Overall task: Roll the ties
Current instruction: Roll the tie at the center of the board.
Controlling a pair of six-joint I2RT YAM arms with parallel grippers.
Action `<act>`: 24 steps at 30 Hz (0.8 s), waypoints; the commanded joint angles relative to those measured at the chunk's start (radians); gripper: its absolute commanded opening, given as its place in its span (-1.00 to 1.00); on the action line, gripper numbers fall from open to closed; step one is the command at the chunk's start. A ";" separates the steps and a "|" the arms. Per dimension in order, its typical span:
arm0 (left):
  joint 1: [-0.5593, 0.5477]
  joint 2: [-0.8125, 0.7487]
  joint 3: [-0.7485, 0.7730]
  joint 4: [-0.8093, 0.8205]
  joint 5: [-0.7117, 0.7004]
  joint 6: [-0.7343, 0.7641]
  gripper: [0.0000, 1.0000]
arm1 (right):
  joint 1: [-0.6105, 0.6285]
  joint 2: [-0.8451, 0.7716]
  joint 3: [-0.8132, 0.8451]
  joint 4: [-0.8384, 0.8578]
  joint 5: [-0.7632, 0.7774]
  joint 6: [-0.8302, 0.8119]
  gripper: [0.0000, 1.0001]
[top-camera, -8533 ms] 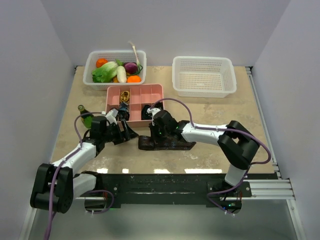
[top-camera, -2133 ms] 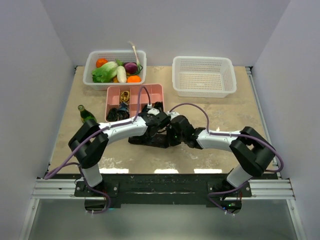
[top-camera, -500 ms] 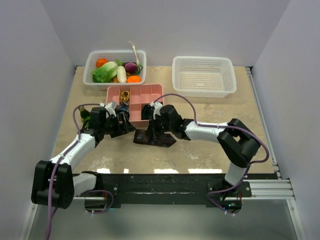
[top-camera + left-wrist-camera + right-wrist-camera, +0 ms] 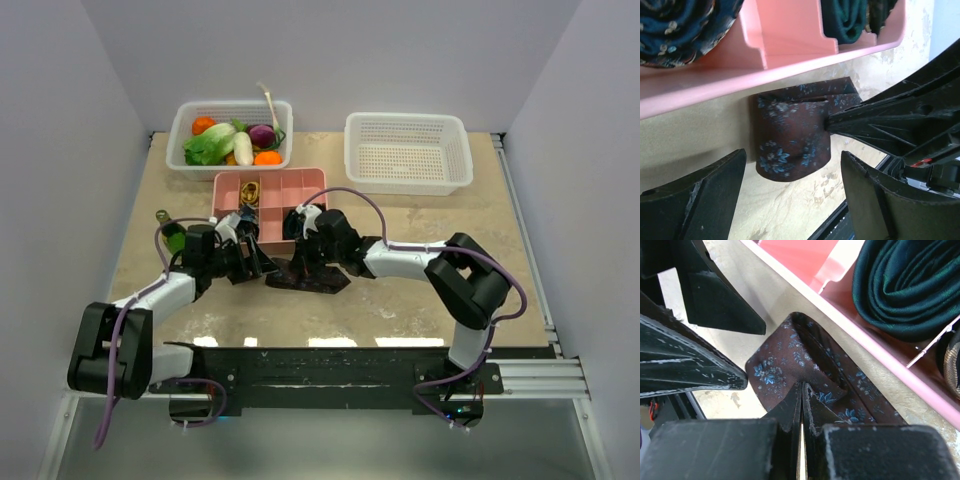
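Observation:
A brownish-maroon tie (image 4: 320,281) with small blue flowers lies partly folded on the table, just in front of the pink tray (image 4: 300,183). My right gripper (image 4: 802,386) is shut, its tips pressing on the tie (image 4: 782,357) at the fold. My left gripper (image 4: 793,154) is open, its jaws standing either side of the tie's rounded end (image 4: 790,132) without touching it. In the top view the left gripper (image 4: 257,262) is left of the tie and the right gripper (image 4: 301,262) is over it. Rolled ties sit in the tray: a dark green coil (image 4: 897,285) and a navy floral coil (image 4: 675,22).
A white basket of vegetables (image 4: 232,130) stands at the back left and an empty white basket (image 4: 408,152) at the back right. A green bottle (image 4: 171,233) stands beside the left arm. The tray's front wall (image 4: 715,80) runs close behind the tie.
My left gripper has barely moved, with its jaws a little narrower. The right gripper stays shut on top of the tie.

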 commanded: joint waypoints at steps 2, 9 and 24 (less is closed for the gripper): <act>0.005 0.052 -0.031 0.090 0.013 -0.023 0.62 | 0.004 0.005 0.000 0.010 0.013 0.000 -0.98; 0.002 0.104 -0.050 0.145 0.025 -0.037 0.61 | 0.004 0.004 -0.014 0.010 0.026 0.000 -0.98; -0.099 0.220 -0.033 0.299 0.002 -0.067 0.43 | 0.004 0.008 -0.034 0.009 0.027 -0.002 -0.99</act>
